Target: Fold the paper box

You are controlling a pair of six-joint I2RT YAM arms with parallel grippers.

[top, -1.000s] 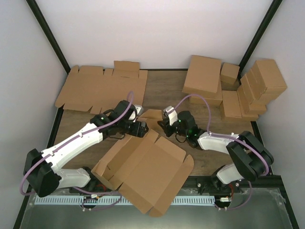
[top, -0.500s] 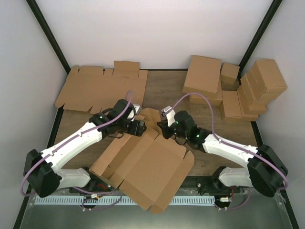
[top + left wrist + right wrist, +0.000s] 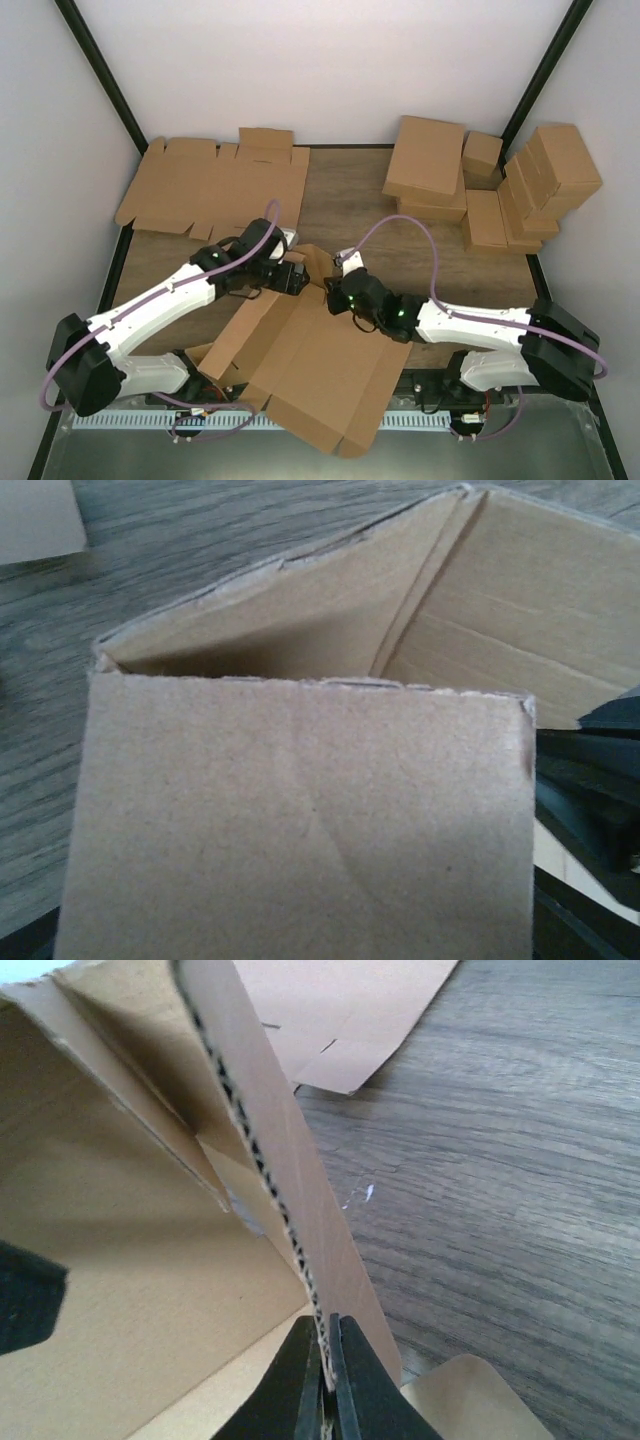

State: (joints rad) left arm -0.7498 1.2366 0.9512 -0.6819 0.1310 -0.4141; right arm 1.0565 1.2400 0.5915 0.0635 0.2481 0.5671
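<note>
The paper box [image 3: 320, 370] is a brown cardboard blank, partly folded, lying at the near middle of the table. Its raised far flaps stand between my two grippers. My right gripper [image 3: 333, 296] is shut on the edge of an upright wall [image 3: 270, 1160], and in the right wrist view its black fingertips [image 3: 328, 1360] pinch the corrugated edge. My left gripper [image 3: 297, 277] sits at the box's far left corner. In the left wrist view a cardboard flap [image 3: 300, 820] fills the frame and hides the fingers, whose jaws stand wide around it.
Flat blanks [image 3: 215, 185] lie stacked at the back left. Several closed brown boxes [image 3: 480, 185] are piled at the back right. Bare wooden table [image 3: 350, 195] shows between them. The near table edge runs just under the box's front flap.
My right gripper moved toward the near edge to the box and closed on the upright wall's edge. The box shifted and turned a little toward the near edge. The left gripper barely moved.
</note>
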